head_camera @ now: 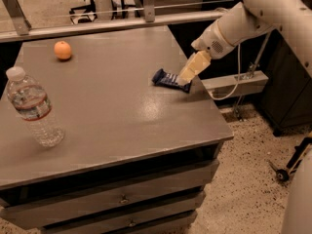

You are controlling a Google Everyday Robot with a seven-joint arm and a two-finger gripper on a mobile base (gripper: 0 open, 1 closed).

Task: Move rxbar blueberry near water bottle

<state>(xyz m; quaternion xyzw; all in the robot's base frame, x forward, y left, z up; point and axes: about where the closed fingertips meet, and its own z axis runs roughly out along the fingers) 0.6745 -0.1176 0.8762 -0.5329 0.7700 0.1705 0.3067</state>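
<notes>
Camera view shows the rxbar blueberry lying flat on the far right part of the grey table, not far from the right edge. The gripper reaches down from the right, and its tip is at the right end of the bar, touching it or almost touching. Whether it is open or closed, and whether it has hold of the bar, I cannot tell.

The water bottle stands upright at the near left, well apart from the bar, so I judge the carrying is not yet done. An orange lies at the far left.

A grasp on only the end of a thin, smooth wrapper may slip, or may push the bar toward the right edge. Later, an arrival too close could tip the tall bottle.

The bottle has its white cap on; how much water it holds I cannot tell. The drawers below the table are shut and their contents are hidden.
</notes>
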